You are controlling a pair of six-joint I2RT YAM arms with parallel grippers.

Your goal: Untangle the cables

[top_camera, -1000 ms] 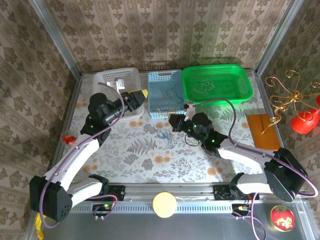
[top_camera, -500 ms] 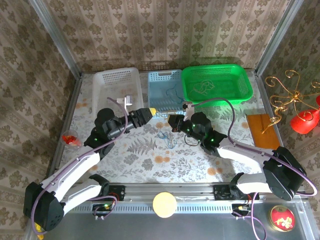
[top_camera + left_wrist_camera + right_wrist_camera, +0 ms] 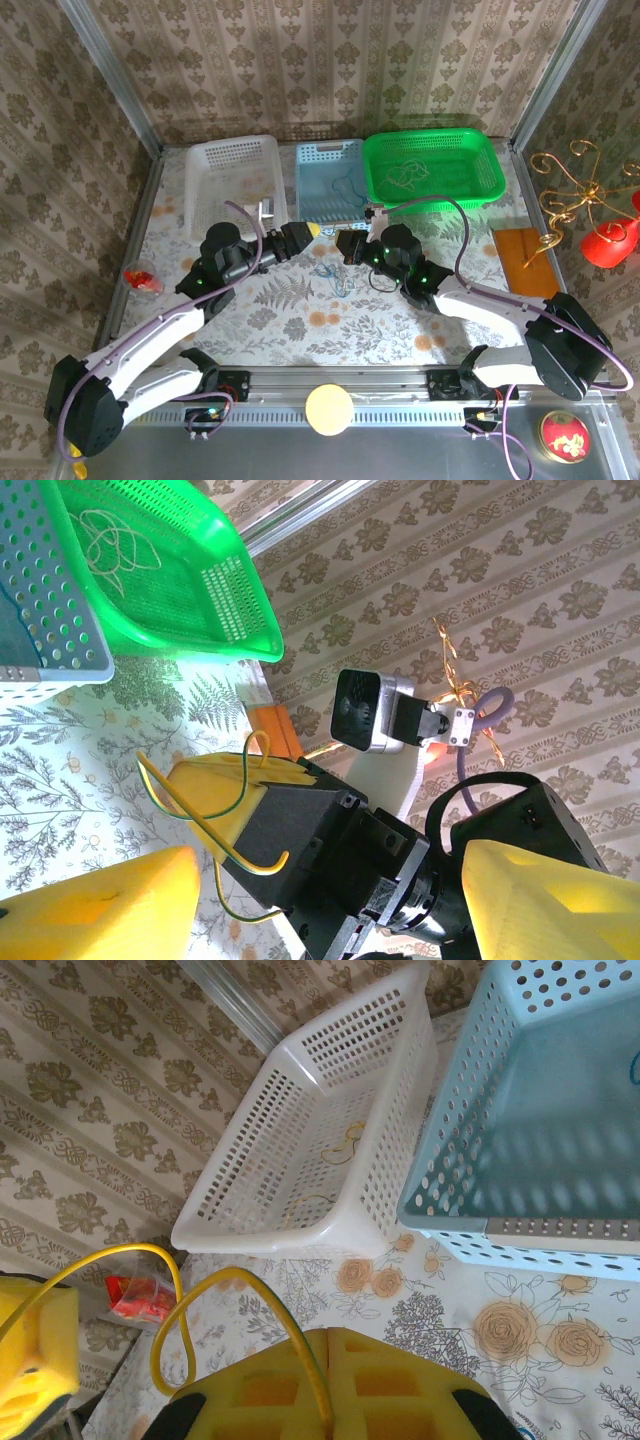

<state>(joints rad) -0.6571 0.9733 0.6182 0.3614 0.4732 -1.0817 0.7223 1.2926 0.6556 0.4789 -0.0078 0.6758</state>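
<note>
Right gripper is clamped together on a yellow cable, with its loops standing free off the tips. Left gripper faces it with fingers apart, holding nothing. You should bring the left in on 1 free loop (not both strands), pinch just beside the right's hold, then draw apart slowly so the knot loosens rather than tightens. A small tangle lies on the worktop below; can't tell how many strands. Count: 2 grippers, 3 baskets. At the far edge: white basket with 1 pale cable, blue basket with 1 dark cable, green basket with 1 tan cable.
</note>
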